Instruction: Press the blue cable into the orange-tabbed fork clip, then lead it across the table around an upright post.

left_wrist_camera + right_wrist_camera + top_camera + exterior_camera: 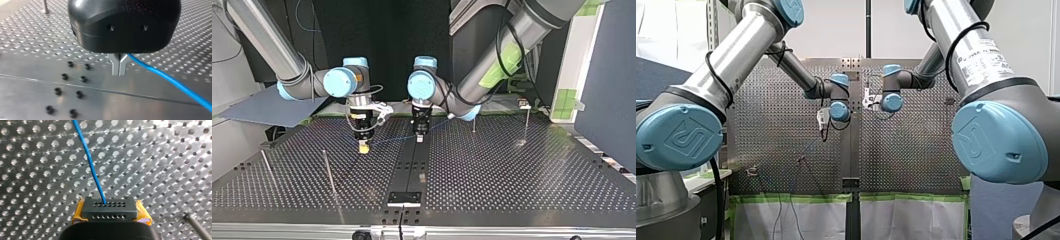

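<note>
The thin blue cable hangs in a line between my two grippers above the perforated table. My right gripper, with yellow pads, is shut on it; the cable runs away ahead of its black pad block. My left gripper has its metal fingers shut, and the cable leaves them sideways. Past my left gripper the cable runs on toward a short post at the top view's right. A small clip sits at the front view's lower left; its tab colour is unclear.
Thin upright posts stand at the top view's left, and a shorter one at its right. A post lies beside my right gripper. A black strip with a bracket runs down the table's middle.
</note>
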Robot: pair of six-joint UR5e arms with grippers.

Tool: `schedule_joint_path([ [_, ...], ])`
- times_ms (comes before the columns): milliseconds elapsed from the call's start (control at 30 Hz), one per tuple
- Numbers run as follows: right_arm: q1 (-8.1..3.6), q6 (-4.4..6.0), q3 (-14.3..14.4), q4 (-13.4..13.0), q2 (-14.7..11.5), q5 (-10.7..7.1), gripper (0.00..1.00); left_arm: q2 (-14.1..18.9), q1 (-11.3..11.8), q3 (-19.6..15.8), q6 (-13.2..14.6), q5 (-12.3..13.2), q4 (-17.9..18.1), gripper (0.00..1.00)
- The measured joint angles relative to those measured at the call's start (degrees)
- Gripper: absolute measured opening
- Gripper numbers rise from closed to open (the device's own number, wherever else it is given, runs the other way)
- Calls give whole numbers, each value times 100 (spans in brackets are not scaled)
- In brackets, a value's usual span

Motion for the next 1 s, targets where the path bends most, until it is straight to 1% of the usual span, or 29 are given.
schedule_joint_path([
  [133,34,-50,-77,9,-50,-4,0,153,21,1,-88,14,5,0],
  [300,56,-64,-142,6,-183,0,0,293,38,2,-112,26,3,0],
  [567,92,-72,-261,28,-268,-27,0,320,52,15,-117,75,13,0],
  [667,118,-88,-338,85,-274,-32,0,321,59,86,-131,100,0,0],
  [867,172,-139,-451,167,-281,-34,0,323,61,336,-183,114,-138,0],
  [1000,186,-148,-515,214,-285,-34,0,322,65,494,-293,137,-176,0],
])
